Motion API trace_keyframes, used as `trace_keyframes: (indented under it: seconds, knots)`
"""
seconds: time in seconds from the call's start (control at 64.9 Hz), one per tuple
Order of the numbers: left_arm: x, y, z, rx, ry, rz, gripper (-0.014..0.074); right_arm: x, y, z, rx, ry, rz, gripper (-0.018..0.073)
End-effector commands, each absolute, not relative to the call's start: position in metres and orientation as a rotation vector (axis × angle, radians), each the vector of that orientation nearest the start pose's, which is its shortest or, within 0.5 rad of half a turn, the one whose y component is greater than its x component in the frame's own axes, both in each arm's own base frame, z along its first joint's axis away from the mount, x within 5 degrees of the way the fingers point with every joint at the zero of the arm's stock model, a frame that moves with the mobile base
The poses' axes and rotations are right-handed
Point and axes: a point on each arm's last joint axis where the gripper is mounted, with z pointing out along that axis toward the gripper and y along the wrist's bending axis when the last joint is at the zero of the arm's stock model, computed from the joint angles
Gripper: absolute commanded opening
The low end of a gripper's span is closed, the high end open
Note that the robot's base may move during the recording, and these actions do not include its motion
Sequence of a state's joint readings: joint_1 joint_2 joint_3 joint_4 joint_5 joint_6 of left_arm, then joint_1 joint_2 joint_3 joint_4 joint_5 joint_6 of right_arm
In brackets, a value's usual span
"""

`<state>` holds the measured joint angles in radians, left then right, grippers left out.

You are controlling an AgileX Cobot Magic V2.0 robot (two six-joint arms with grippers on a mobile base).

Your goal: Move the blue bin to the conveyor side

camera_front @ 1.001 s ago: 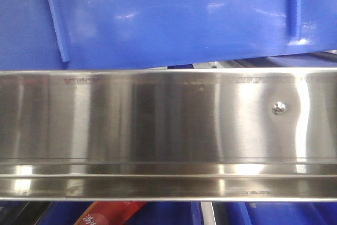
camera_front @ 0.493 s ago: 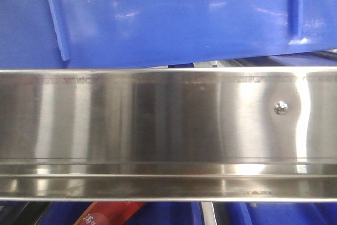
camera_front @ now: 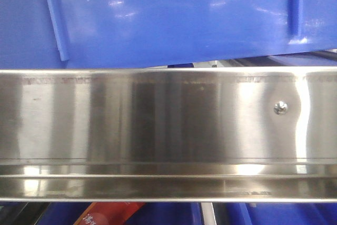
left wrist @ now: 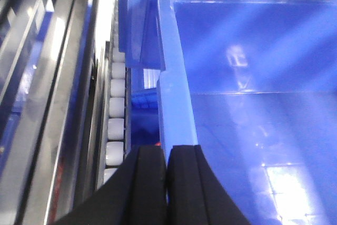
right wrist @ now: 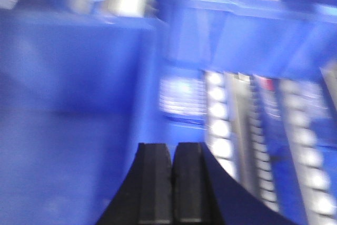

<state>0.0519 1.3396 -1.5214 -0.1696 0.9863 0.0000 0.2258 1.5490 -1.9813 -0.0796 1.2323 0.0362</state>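
Across the top of the front view, glossy wall of the bin [camera_front: 174,19], wider than the picture, with a slanted rib [camera_front: 57,19] near the left and an upright rib [camera_front: 295,6] near the right. Just below, shiny rail [camera_front: 158,130] from edge to edge, with one screw [camera_front: 280,107] toward its right end. Under the rail, near the left, corner of a red packet [camera_front: 111,213]; further right, more blue plastic.

From the left wrist: at far left, steel bars [left wrist: 47,104] running away; next, a column of white rollers [left wrist: 116,114]; next, the pale thick rim [left wrist: 176,88] of the bin, then its smooth inside with light reflected on the bottom. At the lower edge, left pincer [left wrist: 167,154], black and clenched, only a thin line between the fingers [left wrist: 147,183], tips meeting the near end of the rim. Cannot tell whether any plastic is pinched between them.

From the right wrist, all blurred: at left, a broad blue wall of the bin; at bottom centre, right pincer [right wrist: 171,151], also clenched, fingers pressed side by side; to the right, rows of pale rollers. Cannot tell if gripping anything.
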Motion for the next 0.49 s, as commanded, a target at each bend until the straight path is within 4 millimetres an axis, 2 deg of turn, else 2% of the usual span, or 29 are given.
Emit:
trace_keyframes:
  seconds: [0.0, 0.185, 0.231, 0.262, 0.401, 0.478]
  knots:
    - [0.281, 0.002, 0.435, -0.101, 2.287, -0.206, -0.0009, 0.304, 0.065, 0.491, -0.208, 2.259, 0.064, -0.0078]
    - [0.283, 0.001, 0.433, -0.103, 2.297, -0.212, -0.0009, 0.311, 0.067, 0.484, -0.211, 2.283, 0.061, -0.0078]
    - [0.283, 0.001, 0.433, -0.103, 2.297, -0.212, -0.0009, 0.311, 0.067, 0.482, -0.212, 2.289, 0.060, -0.0048]
    - [0.283, 0.001, 0.433, -0.103, 2.297, -0.212, -0.0009, 0.311, 0.067, 0.482, -0.212, 2.289, 0.060, -0.0011]
    - [0.283, 0.001, 0.433, -0.103, 2.297, -0.212, -0.0009, 0.311, 0.067, 0.482, -0.212, 2.291, 0.060, 0.0270]
    - [0.283, 0.001, 0.433, -0.103, 2.297, -0.212, -0.0009, 0.311, 0.067, 0.481, -0.213, 2.295, 0.059, 0.0364]
